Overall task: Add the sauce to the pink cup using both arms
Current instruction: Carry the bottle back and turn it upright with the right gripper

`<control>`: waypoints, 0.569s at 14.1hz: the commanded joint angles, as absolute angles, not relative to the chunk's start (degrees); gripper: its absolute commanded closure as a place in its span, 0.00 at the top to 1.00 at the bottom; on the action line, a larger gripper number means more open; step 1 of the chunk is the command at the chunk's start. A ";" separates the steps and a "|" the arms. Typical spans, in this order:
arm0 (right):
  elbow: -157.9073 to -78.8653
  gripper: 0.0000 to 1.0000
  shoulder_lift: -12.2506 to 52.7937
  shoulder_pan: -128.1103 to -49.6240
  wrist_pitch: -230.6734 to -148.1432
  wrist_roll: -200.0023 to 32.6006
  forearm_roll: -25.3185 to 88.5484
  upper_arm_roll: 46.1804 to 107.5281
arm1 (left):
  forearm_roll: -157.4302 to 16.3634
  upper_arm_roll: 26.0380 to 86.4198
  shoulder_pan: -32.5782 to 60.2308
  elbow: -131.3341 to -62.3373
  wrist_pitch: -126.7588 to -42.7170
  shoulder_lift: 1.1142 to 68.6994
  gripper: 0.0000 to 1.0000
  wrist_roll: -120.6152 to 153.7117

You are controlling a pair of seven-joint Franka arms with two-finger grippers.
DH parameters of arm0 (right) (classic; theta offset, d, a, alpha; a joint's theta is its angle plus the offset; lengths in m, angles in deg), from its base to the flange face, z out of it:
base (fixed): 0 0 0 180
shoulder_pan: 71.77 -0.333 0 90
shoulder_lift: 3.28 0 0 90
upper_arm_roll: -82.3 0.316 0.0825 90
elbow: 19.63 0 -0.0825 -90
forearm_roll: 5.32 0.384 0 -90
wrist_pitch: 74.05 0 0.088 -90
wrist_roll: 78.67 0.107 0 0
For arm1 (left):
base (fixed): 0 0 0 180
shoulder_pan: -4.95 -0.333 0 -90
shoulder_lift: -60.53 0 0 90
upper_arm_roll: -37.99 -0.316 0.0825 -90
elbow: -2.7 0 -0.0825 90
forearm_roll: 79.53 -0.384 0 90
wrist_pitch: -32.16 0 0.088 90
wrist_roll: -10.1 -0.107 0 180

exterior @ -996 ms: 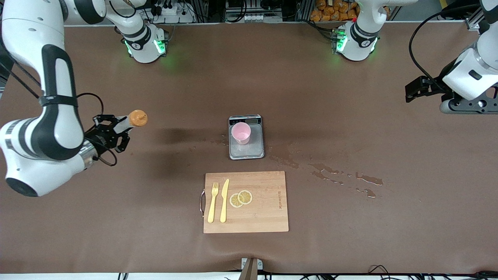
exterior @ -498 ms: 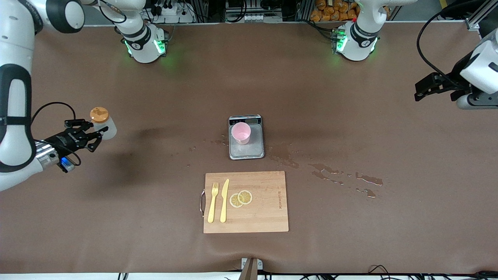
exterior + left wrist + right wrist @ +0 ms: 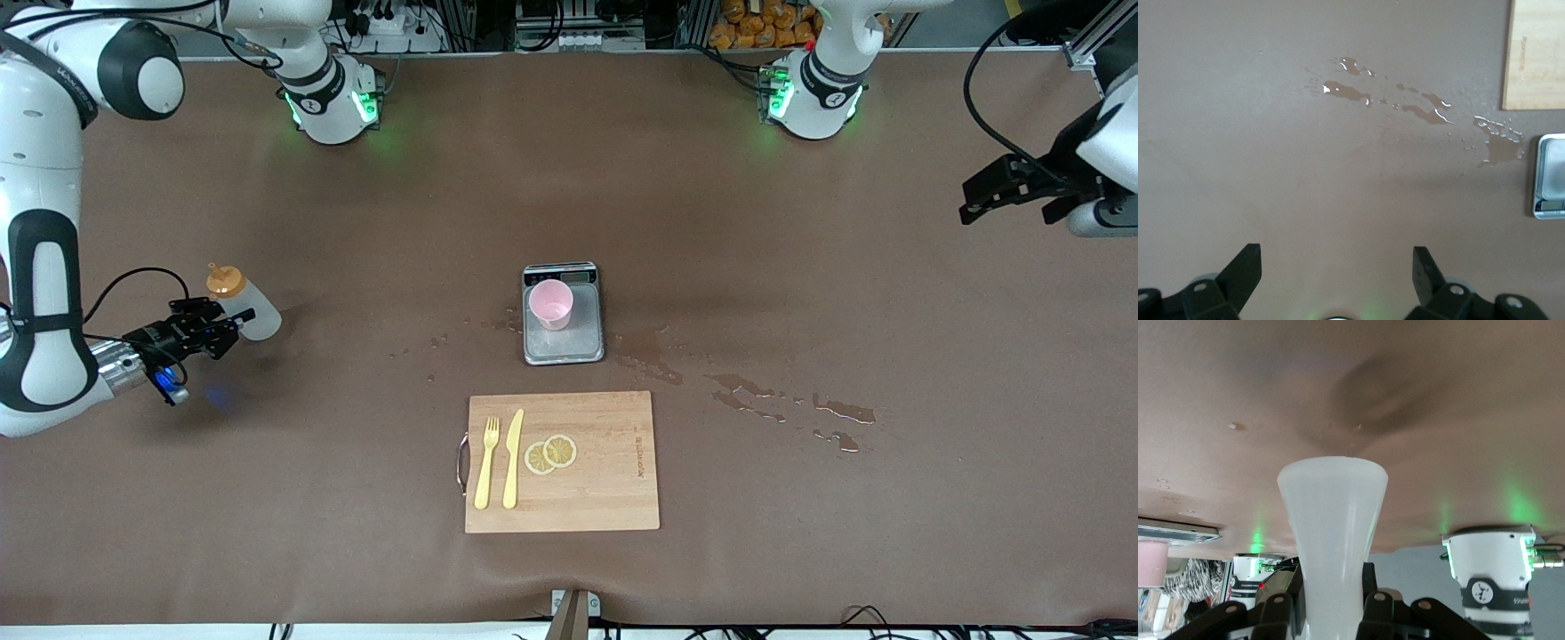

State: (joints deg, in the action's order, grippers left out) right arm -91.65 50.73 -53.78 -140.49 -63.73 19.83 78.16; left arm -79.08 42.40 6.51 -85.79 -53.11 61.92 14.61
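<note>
Sauce (image 3: 242, 305) lower, tilted – right gripper (image 3: 216, 329) withdrawn.

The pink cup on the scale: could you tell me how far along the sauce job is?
Possibly done: the pink cup stands on the scale; sauce inside cannot be made out. In hand: the right gripper holds the sauce bottle at its end of the table. The left gripper waits open. Still to do: releasing the bottle.

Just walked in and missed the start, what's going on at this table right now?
The right gripper is shut on the sauce bottle, holding it over the table toward the right arm's end. The pink cup sits on a scale mid-table, with a cutting board nearer the camera. The left gripper waits open, holding nothing.
</note>
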 commanded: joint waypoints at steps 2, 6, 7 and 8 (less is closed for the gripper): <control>-91.08 0.33 52.88 -50.77 -139.79 -67.24 21.05 79.14 | -78.73 43.26 7.41 -86.68 -52.13 63.43 1.00 14.32; -91.35 0.45 53.58 -49.97 -140.67 -67.24 21.05 79.14 | -79.70 44.23 7.33 -86.68 -52.47 64.39 1.00 14.67; -91.35 0.69 53.58 -49.97 -140.67 -66.98 21.05 79.14 | -79.44 44.14 7.33 -86.68 -53.43 64.57 1.00 14.84; -91.35 1.00 53.58 -49.97 -140.67 -66.98 20.96 79.14 | -79.44 44.23 7.41 -86.60 -53.88 64.57 1.00 15.19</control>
